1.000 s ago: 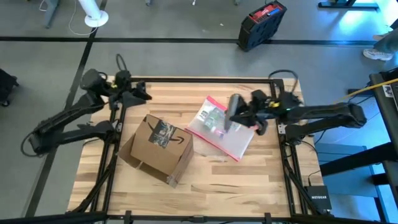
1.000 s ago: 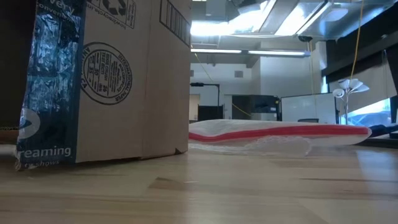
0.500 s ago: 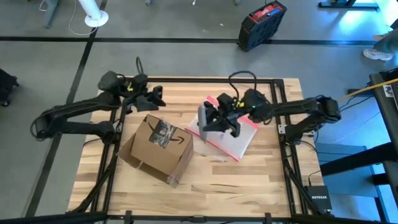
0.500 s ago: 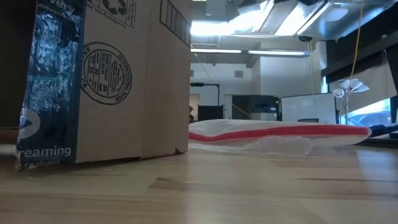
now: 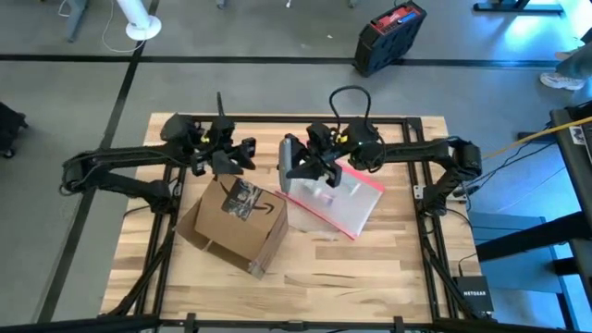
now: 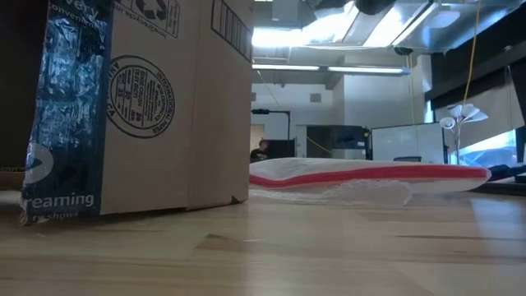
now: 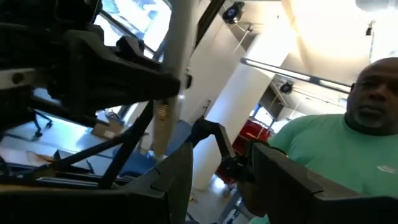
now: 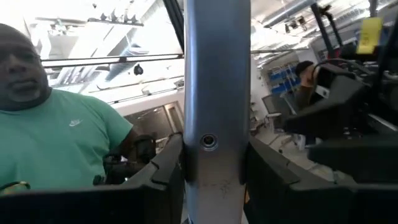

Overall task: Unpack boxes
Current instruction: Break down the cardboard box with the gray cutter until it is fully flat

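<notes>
High view, starting at the left: the left gripper [image 5: 242, 155] hovers over the far edge of the wooden table [image 5: 370, 268], just past the box's far corner. Its fingers [image 7: 177, 180] stand apart and there's nothing between them. Just below it sits the cardboard box [image 5: 236, 222], left of the table's centre and turned diagonally. A black printed tape strip [image 5: 242, 196] runs across its top, and one flap is splayed out toward the front-left corner. From table height, that box [image 6: 140, 107] fills the left side and rests flat on the wood.

Moving right, the right gripper [image 5: 301, 169] reaches in from the right edge to mid-table near the far edge. It is clamped on an upright grey panel [image 5: 286, 157], with both fingers [image 8: 165, 177] pressed against the panel's sides. Under and beside it lies the clear pouch with the red edge [image 5: 338, 199], flat on the table just right of the box. A person in a green shirt [image 8: 68, 149] shows on the near side of the table.
</notes>
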Tool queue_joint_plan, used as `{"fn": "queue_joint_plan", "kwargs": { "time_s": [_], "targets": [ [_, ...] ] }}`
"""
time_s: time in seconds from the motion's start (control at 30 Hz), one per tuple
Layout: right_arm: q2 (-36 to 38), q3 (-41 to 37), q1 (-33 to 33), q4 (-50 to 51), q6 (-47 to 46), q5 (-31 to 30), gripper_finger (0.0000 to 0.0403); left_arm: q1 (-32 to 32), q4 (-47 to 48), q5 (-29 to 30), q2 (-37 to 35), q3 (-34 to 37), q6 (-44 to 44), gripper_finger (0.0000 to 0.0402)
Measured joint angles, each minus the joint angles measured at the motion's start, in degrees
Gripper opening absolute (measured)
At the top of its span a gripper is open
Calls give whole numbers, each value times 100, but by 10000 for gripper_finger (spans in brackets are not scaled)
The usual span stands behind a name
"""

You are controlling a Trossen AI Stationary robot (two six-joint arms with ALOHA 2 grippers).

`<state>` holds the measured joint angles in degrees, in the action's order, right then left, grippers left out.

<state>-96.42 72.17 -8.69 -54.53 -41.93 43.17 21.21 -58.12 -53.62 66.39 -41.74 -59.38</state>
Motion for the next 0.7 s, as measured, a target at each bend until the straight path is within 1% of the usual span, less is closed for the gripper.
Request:
{"fn": "queue_joint_plan", "kwargs": {
  "time_s": [0.27,0.4,0.53,0.63,0.7],
  "targets": [
    [-615,620,4,-587,-153,-4,124,-165,-447,7,347,-1,-157,156],
    [-842,914,4,-594,-162,-2,124,-217,-642,14,400,0,-279,156],
    [-934,963,9,-804,-158,-69,124,-208,-783,45,392,2,-302,156],
    [-962,972,7,-1095,-487,-84,124,-206,-784,-9,389,2,-336,156],
    [-968,972,7,-1047,-588,-7,124,-212,-785,-35,389,2,-411,156]
  ]
}}
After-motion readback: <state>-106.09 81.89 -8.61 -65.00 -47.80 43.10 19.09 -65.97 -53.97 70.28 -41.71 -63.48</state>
